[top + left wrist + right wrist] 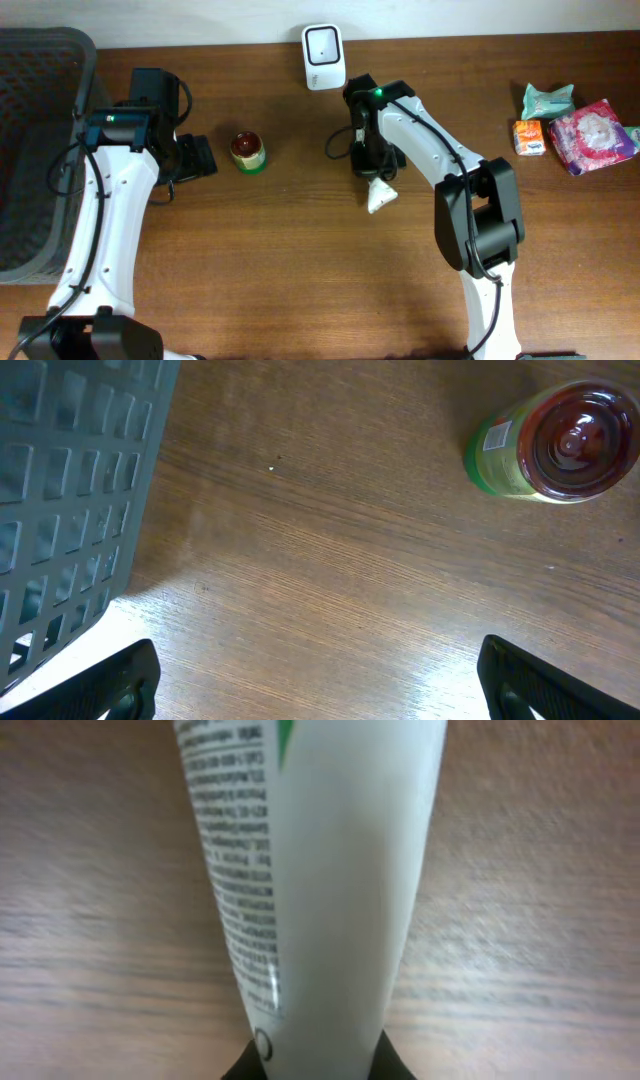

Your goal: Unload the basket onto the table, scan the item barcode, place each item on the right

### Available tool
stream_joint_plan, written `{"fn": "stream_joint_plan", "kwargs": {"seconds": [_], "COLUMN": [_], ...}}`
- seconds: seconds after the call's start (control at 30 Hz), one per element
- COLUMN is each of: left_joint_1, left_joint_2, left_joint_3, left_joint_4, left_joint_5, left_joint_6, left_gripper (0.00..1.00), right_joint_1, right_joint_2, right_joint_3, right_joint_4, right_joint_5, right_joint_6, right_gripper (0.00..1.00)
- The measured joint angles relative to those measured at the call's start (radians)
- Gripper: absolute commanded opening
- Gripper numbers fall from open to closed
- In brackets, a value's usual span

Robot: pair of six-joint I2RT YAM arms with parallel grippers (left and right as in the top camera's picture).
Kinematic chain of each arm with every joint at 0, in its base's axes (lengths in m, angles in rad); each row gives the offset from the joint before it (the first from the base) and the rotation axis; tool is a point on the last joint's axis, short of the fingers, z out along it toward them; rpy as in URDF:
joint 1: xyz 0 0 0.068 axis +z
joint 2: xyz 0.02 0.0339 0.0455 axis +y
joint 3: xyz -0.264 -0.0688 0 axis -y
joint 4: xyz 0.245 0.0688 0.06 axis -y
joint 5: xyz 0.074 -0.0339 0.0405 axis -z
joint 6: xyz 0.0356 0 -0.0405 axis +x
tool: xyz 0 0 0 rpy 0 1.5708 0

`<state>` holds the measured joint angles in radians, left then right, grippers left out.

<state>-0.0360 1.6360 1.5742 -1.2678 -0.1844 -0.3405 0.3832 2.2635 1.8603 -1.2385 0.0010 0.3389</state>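
White and soft-sided, the plastic squeeze tube with black small print and a green patch (pixel 330 870) sits in the right claw (pixel 372 165), which pinches it from both sides. In the wrist view the dark fingertips (pixel 250 1065) press in at its narrower end. From overhead the tube's flat white end pokes out below the claw, near the middle of the brown wooden worktop (pixel 300 260) and a short way in front of the white box-shaped scanner (pixel 324 50) at the back edge. Whether the tube is clear of the wood cannot be told.

The step in hand looks like securing the tube and carrying it to the scanner. To do it well, the right arm would want a firm but not crushing pinch, since a soft tube can buckle or slip. It would then lift clear, turn the wrist so the printed side faces the scanner's front squarely, and hold steady there. No barcode shows in these views, so the tube may need rolling until the code comes round.

The left claw (pixel 320 685) is spread wide and empty. It hovers over bare wood between the small jar with a dark red lid and green label (pixel 248 152) and the grey plastic basket (pixel 40 100), and is best kept out of the path
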Motion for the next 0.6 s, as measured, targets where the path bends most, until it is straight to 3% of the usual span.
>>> {"fn": "stream_joint_plan", "kwargs": {"seconds": [0.1, 0.2, 0.27, 0.37, 0.47, 0.57, 0.6], "left_joint_1": [0.0, 0.0, 0.0, 0.0, 0.0, 0.0, 0.0], "left_joint_2": [0.0, 0.0, 0.0, 0.0, 0.0, 0.0, 0.0], "left_joint_3": [0.0, 0.0, 0.0, 0.0, 0.0, 0.0, 0.0], "left_joint_4": [0.0, 0.0, 0.0, 0.0, 0.0, 0.0, 0.0], "left_joint_5": [0.0, 0.0, 0.0, 0.0, 0.0, 0.0, 0.0], "left_joint_6": [0.0, 0.0, 0.0, 0.0, 0.0, 0.0, 0.0], "left_gripper": [0.99, 0.99, 0.99, 0.99, 0.99, 0.99, 0.99], "right_joint_1": [0.005, 0.015, 0.023, 0.029, 0.03, 0.027, 0.024], "right_joint_2": [0.0, 0.0, 0.0, 0.0, 0.0, 0.0, 0.0], "right_joint_3": [0.0, -0.003, -0.006, -0.006, -0.006, 0.002, 0.014], "right_joint_4": [-0.041, -0.048, -0.052, -0.064, -0.064, -0.093, -0.104], "right_joint_5": [0.05, 0.101, 0.123, 0.138, 0.142, 0.145, 0.145], "right_joint_6": [-0.002, -0.003, 0.0, -0.006, -0.005, -0.003, -0.002], "right_gripper": [0.1, 0.17, 0.47, 0.53, 0.7, 0.82, 0.82]}}
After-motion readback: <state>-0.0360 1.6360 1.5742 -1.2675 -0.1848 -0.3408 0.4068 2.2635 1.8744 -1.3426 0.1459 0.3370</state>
